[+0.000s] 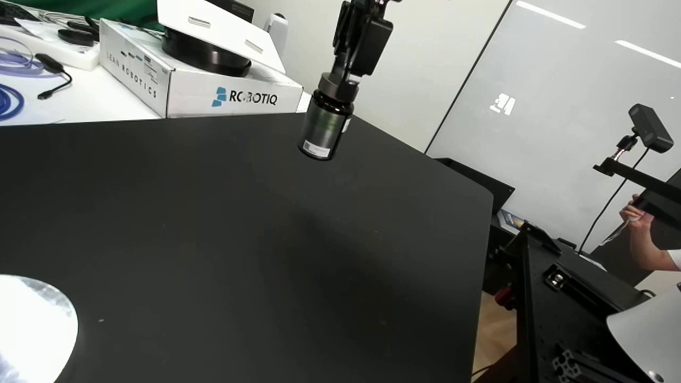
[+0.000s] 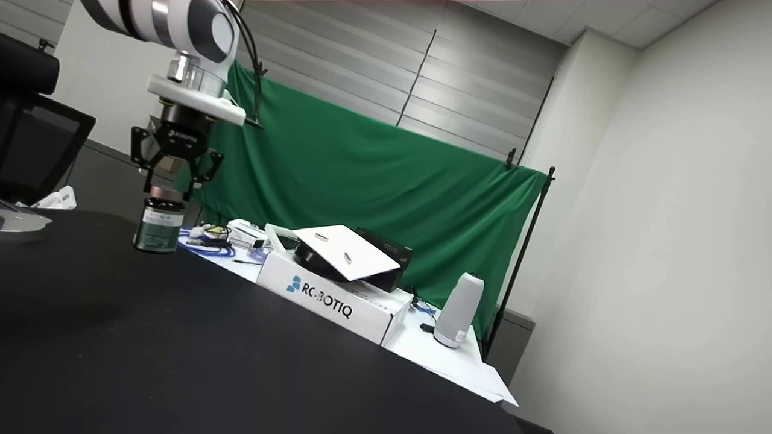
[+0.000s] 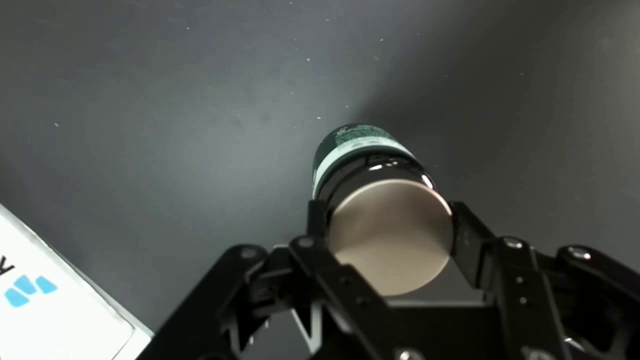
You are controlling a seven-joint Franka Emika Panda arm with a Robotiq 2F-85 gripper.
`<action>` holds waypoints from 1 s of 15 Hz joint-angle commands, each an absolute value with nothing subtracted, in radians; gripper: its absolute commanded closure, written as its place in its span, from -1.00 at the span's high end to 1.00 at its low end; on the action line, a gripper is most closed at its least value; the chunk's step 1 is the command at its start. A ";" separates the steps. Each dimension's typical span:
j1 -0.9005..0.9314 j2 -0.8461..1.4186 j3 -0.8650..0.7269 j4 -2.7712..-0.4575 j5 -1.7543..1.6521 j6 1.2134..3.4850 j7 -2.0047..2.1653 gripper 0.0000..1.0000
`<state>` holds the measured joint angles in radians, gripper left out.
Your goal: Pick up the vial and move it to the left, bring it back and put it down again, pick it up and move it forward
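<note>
The vial (image 1: 325, 127) is a short dark cylinder with a brownish round cap and a label on its body. It also shows in an exterior view (image 2: 159, 228), where the label looks green and white. My gripper (image 1: 342, 81) is shut on the vial's cap and holds it in the air above the black table, slightly tilted. Its shadow lies apart from it on the table. In the wrist view, the gripper's fingers (image 3: 388, 225) press on both sides of the cap, and the vial's body (image 3: 361, 142) points away from the camera. The vial's underside is hidden.
A white Robotiq box (image 1: 234, 96) with a white plate on top stands on a white table behind the black table (image 1: 223, 223). A white round object (image 1: 32, 330) is at the black table's near corner. Cables (image 1: 13, 101) lie beside the box.
</note>
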<state>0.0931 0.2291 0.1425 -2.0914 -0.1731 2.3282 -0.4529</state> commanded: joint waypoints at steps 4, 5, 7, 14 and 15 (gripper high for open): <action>0.013 0.401 0.071 -1.892 -0.161 2.341 -0.429 -0.28; 0.003 0.423 0.062 -1.863 -0.158 2.335 -0.423 -0.28; -0.001 0.394 0.070 -1.916 -0.163 2.345 -0.448 -0.28; -0.003 0.414 0.076 -1.905 -0.162 2.344 -0.454 0.22; -0.003 0.414 0.076 -1.905 -0.161 2.344 -0.454 0.22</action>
